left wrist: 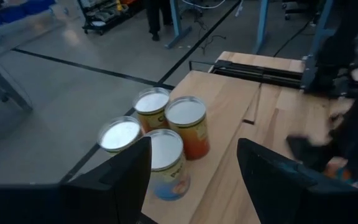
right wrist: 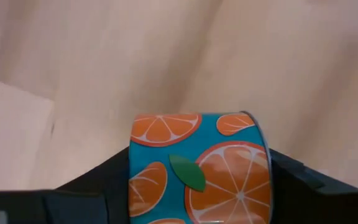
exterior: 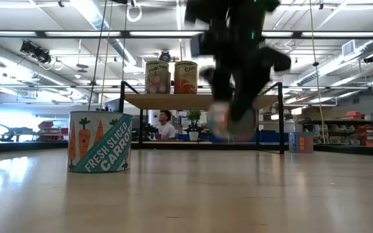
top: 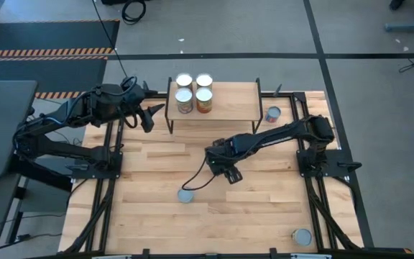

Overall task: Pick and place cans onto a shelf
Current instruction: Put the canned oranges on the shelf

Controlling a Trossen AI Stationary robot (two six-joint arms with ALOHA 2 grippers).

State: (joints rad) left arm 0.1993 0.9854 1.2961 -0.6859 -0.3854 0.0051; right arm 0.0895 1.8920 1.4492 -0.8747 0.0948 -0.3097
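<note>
Right gripper point(right wrist: 197, 186) around orange-slice can point(right wrist: 199, 165)

can between right fingers point(right wrist: 197, 168): teal label, orange-slice print, green leaf | carrot can point(exterior: 100, 142): teal and white, orange carrots, white lettering | shelf point(top: 228, 101): light wood, black legs | tabletop point(top: 164, 216): pale wood planks
</note>
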